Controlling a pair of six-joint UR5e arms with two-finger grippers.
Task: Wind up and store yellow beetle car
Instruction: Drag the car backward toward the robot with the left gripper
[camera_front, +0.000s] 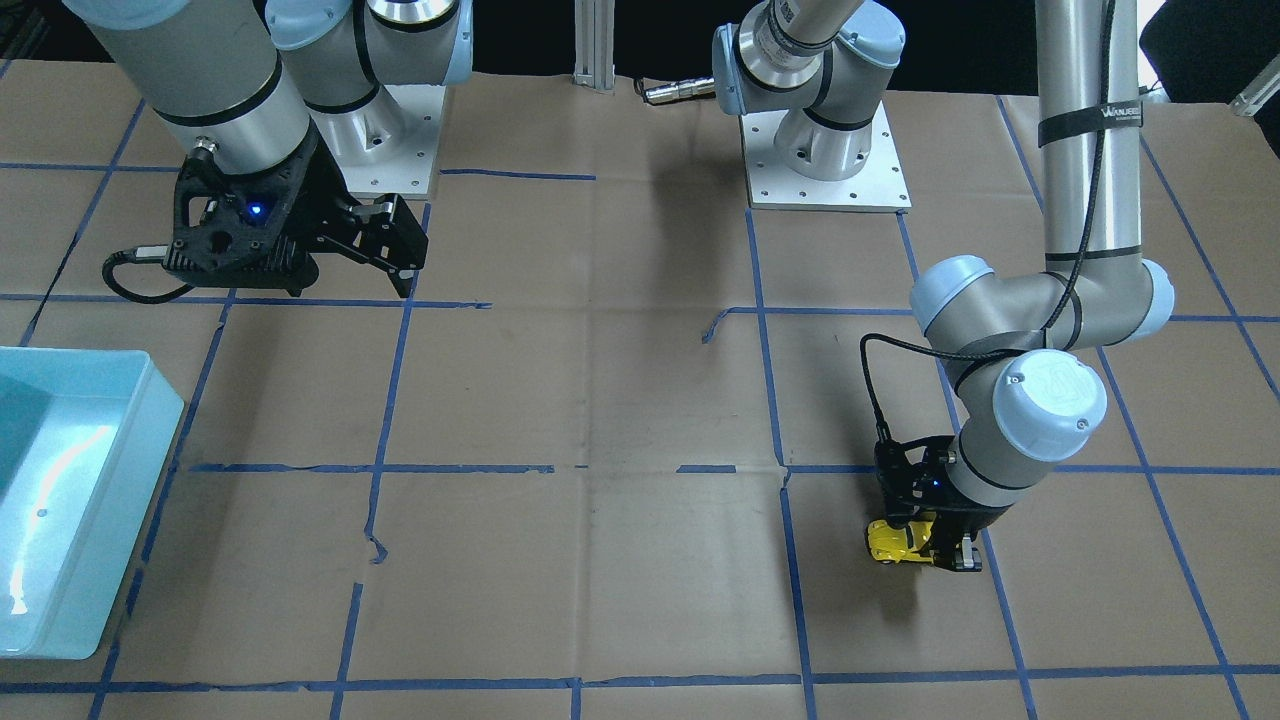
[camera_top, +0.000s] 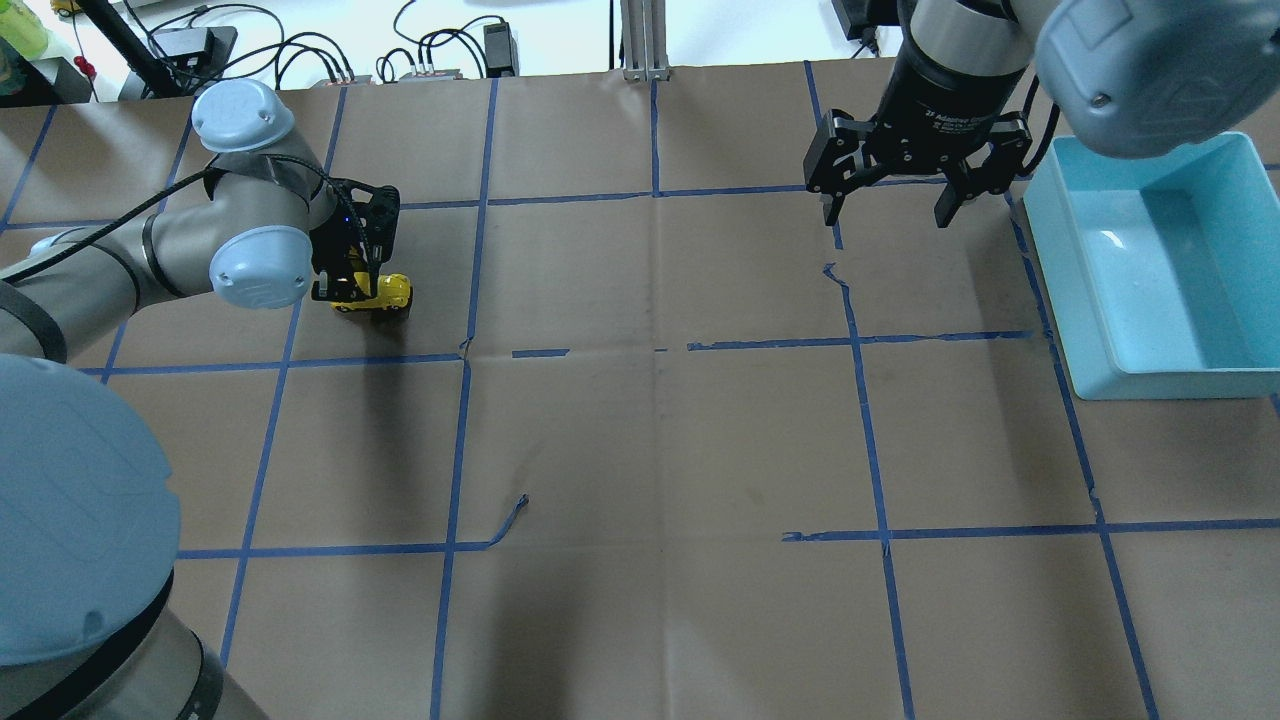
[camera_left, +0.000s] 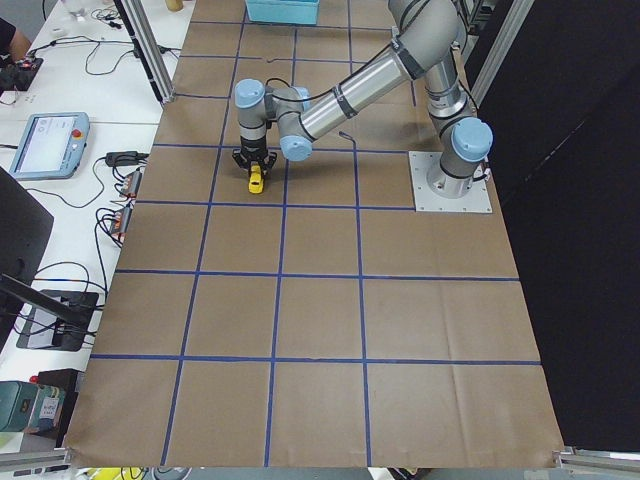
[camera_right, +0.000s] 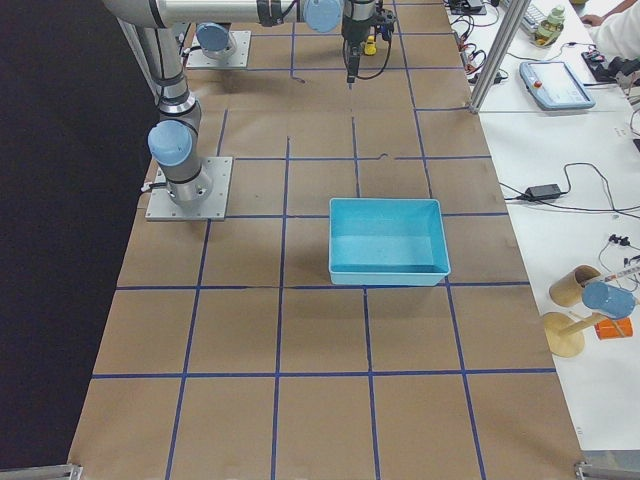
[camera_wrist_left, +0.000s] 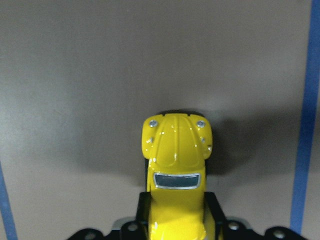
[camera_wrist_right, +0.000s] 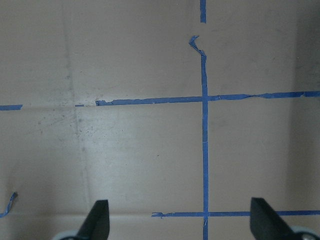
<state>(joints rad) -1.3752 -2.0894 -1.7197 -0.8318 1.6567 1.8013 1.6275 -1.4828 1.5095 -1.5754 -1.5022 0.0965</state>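
Observation:
The yellow beetle car sits low at the brown paper table, held at its rear by my left gripper, which is shut on it. It also shows in the overhead view under the left gripper, and in the left wrist view with its nose pointing away between the fingers. My right gripper hangs open and empty above the table, next to the blue bin. Its fingertips show spread wide in the right wrist view.
The light blue bin stands empty on the table on my right side. Blue tape lines grid the paper. Both arm bases stand at the table's back. Cables and devices lie beyond the table's far edge.

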